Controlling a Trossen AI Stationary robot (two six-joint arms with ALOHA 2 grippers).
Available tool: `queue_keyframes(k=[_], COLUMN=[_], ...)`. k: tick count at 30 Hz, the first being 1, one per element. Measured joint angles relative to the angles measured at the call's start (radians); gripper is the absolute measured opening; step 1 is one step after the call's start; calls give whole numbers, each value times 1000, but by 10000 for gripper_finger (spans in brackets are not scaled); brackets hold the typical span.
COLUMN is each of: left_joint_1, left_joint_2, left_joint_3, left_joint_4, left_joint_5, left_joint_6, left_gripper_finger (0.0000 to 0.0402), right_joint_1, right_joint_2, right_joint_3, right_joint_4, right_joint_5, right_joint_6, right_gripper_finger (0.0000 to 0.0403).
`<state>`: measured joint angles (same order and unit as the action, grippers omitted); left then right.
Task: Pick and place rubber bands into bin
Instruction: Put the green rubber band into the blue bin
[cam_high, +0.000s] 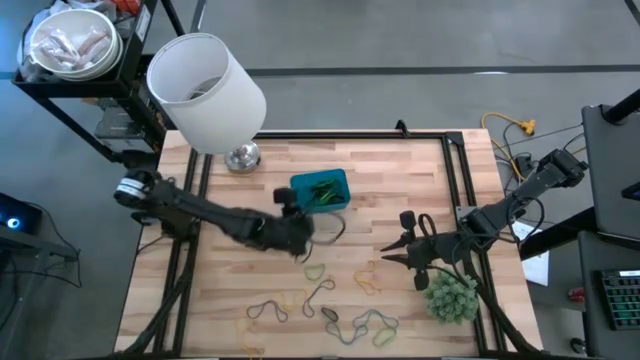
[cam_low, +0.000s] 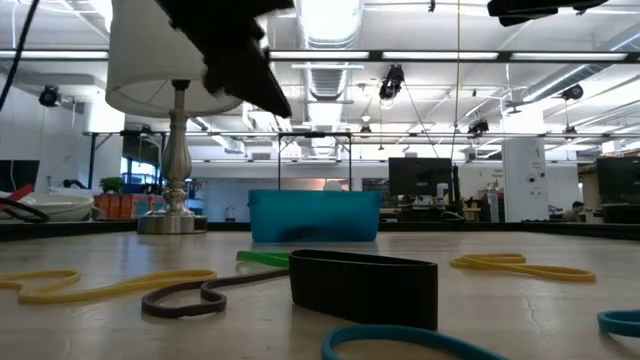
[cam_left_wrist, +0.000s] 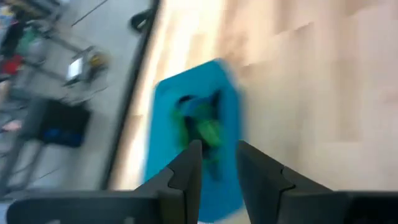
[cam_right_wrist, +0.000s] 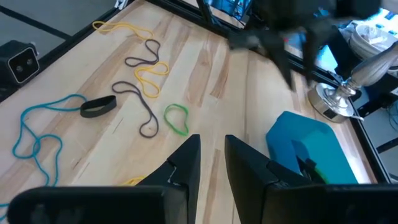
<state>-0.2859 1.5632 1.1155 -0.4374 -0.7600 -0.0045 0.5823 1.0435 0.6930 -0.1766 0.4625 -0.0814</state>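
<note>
Partly done: few green bands in bin (cam_high: 322, 190), many bands (cam_high: 330, 305) loose on bench at 6 o'clock of it; left gripper (cam_high: 297, 232) and right gripper (cam_high: 390, 253) slightly spread, empty

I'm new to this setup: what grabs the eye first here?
The blue bin near the table's middle, green bands inside, with the left pincer just beside it. Loose rubber bands litter the near boards. A big white lampshade looms at the far left corner.
</note>
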Motion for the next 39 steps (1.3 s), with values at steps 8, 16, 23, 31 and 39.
queue_keyframes(k=[8, 16, 23, 31, 39], left_joint_1=[-225, -251, -179, -110, -108], left_joint_2=[65, 212, 276, 278, 282], left_joint_3=[-44, -44, -32, -35, -38], left_joint_4=[6, 138, 150, 151, 154], left_joint_5=[168, 282, 402, 566, 604], left_joint_6=[-50, -37, -47, -112, -99], left_gripper_finger=[82, 82, 82, 82, 82], right_joint_1=[0, 0, 0, 0, 0], right_joint_2=[0, 0, 0, 0, 0], right_joint_3=[0, 0, 0, 0, 0], right_joint_4=[6, 17, 19, 18, 18], right_joint_5=[0, 0, 0, 0, 0], right_joint_6=[4, 4, 4, 4, 4], right_gripper_finger=[68, 68, 68, 68, 68])
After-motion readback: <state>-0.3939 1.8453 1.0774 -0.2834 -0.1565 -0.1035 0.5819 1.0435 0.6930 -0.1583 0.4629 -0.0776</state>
